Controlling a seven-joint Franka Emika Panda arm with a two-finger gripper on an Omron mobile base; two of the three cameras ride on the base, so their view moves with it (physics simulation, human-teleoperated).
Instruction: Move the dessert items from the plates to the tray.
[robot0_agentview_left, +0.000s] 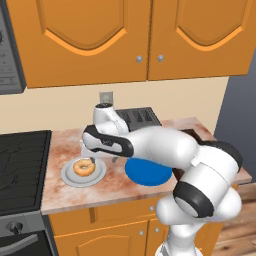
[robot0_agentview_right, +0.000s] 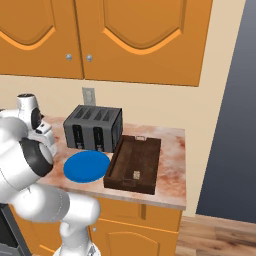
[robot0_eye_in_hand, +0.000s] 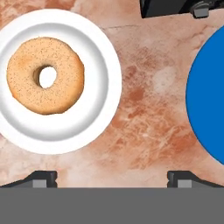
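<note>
claw: gripper spread wide, holding nothing, hanging over bare counter between the two plates
donut: ring donut lies on the white plate, left of the claw in the hand view, not yet lifted
blue plate: blue plate bare
tray: tray carries the small pastry piece
progress: about half done; donut left to move
</note>
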